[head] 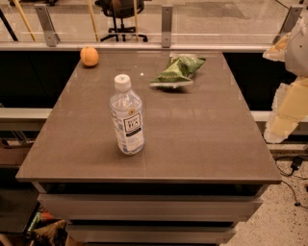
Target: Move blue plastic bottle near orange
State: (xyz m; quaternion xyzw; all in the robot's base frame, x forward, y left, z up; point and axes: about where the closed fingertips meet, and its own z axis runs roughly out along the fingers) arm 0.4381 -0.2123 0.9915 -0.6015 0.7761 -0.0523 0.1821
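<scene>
The blue plastic bottle (127,116) stands upright on the grey table (202,139), left of its middle and toward the front. It is clear, with a white cap and a white label with a black square. The orange (89,56) sits at the table's far left corner, well apart from the bottle. My gripper (285,109) shows as pale white and yellowish parts at the right edge of the view. It is beyond the table's right side, far from the bottle and touching nothing.
A green crinkled snack bag (177,71) lies at the back of the table, right of centre. A glass railing (166,24) runs behind the table, with an office chair (121,12) beyond it. Cables (293,168) lie on the floor at the right.
</scene>
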